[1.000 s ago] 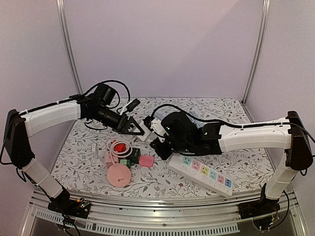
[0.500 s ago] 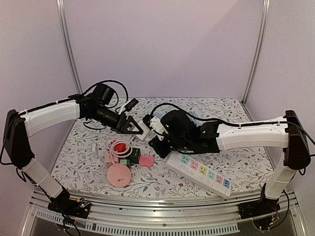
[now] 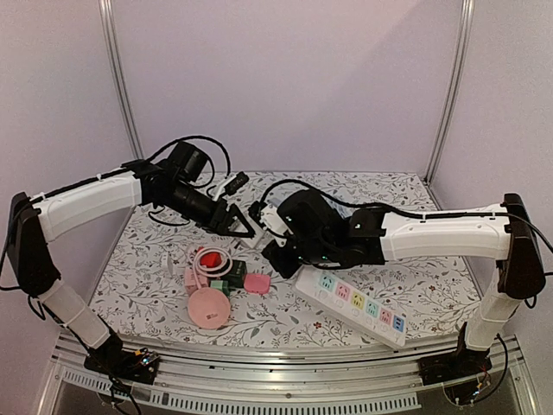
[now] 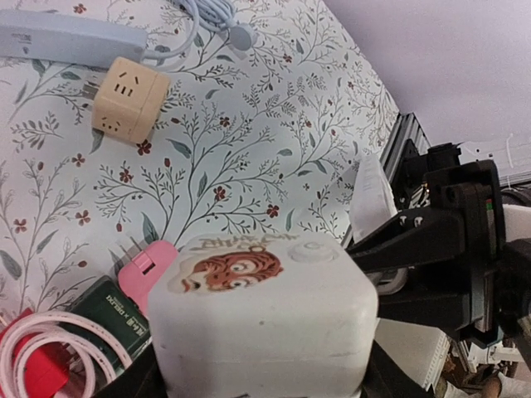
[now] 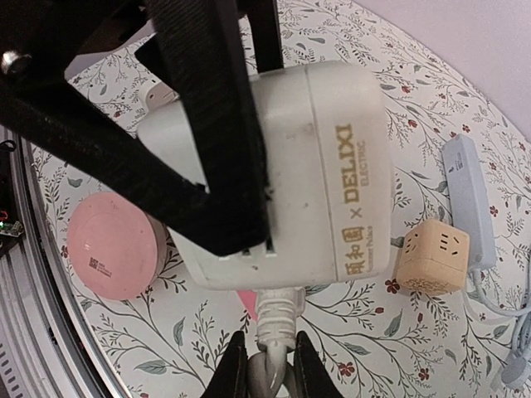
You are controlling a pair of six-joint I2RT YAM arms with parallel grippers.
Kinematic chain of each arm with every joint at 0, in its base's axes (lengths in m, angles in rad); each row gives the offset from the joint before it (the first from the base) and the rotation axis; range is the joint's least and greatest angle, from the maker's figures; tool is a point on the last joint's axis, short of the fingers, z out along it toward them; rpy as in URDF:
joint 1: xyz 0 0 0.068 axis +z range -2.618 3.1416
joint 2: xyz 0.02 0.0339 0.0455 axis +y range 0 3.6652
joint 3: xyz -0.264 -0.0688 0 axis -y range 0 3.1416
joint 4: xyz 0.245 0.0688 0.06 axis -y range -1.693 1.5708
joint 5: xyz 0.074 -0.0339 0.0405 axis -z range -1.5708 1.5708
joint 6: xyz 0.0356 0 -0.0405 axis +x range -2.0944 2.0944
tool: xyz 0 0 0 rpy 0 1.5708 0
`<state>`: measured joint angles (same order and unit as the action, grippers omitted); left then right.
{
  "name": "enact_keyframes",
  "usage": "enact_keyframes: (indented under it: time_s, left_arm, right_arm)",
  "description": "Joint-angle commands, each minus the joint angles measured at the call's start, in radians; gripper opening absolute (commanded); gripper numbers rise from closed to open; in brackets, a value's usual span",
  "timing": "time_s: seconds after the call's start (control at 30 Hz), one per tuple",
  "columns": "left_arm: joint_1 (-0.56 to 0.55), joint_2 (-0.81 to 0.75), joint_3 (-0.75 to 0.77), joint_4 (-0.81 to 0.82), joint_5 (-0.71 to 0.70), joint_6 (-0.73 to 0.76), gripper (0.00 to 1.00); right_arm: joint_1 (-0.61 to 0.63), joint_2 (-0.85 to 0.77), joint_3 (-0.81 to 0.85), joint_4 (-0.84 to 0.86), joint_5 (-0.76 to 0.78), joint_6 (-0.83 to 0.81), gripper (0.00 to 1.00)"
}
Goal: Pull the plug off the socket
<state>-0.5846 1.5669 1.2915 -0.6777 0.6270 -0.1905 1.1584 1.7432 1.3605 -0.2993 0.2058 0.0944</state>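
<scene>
Your left tool [image 3: 240,223] is about half open and clamped across the white cube-shaped plastic socket block with the tiger sticker [image 4: 265,315]. It holds the block off the floral-print table [image 3: 415,194], centre frame in the top view. Your right tool [image 5: 265,369] is nearly shut, pinching the short white plug [image 5: 274,319] that sticks out of the block's lower face in the right wrist view. Plug looks seated, not yet out.

Key geometry: the plug's long axis runs straight from the block toward the right wrist camera. That's down-frame there, roughly left-to-right in the top view. Right arm owns the plug, left arm is the anchor.

My read: pull straight along that axis, away from the block. Any sideways component could bind the pins or twist the block in the left grip.
</scene>
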Motion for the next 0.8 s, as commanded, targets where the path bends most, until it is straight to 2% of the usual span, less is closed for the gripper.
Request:
enact_keyframes:
  time_s: [0.0, 0.23, 0.47, 0.77]
  left_arm:
    - [0.023, 0.047, -0.011, -0.081, -0.168, 0.03, 0.04]
    - [0.035, -0.012, -0.029, -0.016, 0.067, 0.024, 0.04]
    - [0.093, -0.064, -0.056, 0.066, 0.236, -0.016, 0.04]
    - [0.121, -0.073, -0.067, 0.098, 0.265, -0.04, 0.04]
  right_arm:
    - [0.023, -0.072, 0.043, 0.08, 0.037, 0.011, 0.0]
    - [-0.023, -0.055, -0.064, 0.129, 0.042, 0.03, 0.0]
    - [-0.076, 0.028, -0.145, 0.174, 0.051, 0.056, 0.0]
    - [-0.083, 0.106, -0.102, 0.172, 0.052, 0.05, 0.0]
